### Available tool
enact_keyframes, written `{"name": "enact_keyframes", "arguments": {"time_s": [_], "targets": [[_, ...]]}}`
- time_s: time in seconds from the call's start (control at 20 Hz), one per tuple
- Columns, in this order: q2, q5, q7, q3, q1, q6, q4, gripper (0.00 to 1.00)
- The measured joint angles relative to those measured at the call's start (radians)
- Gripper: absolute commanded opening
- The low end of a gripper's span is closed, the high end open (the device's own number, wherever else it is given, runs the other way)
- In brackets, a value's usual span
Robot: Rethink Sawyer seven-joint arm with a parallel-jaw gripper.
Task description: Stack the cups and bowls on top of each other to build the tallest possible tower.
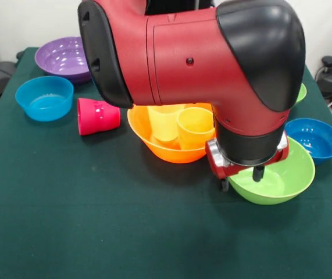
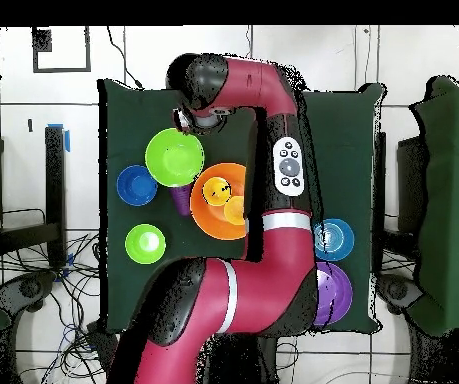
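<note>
The large orange bowl sits mid-table with a pale yellow cup and a yellow-orange cup standing inside it. Beside it is the large lime green bowl. My gripper hangs open at this bowl's rim, one finger inside the bowl and one outside. A red-pink cup lies on its side left of the orange bowl. A purple cup shows only from overhead, between the two big bowls.
A large purple bowl and a small blue bowl stand at one end. A second blue bowl and a small lime green bowl stand at the other end. The arm's bulk hangs over the table's middle.
</note>
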State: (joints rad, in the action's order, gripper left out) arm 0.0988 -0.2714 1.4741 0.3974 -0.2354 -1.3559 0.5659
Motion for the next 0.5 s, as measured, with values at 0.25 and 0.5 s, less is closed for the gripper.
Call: {"name": "enact_keyframes", "arguments": {"time_s": [0.25,0.5], "targets": [[-0.027,-0.001,0.000,0.000,-0.002,0.055,0.000,1.00],[-0.034,-0.001,0.000,0.000,-0.005,0.074,0.000,1.00]]}}
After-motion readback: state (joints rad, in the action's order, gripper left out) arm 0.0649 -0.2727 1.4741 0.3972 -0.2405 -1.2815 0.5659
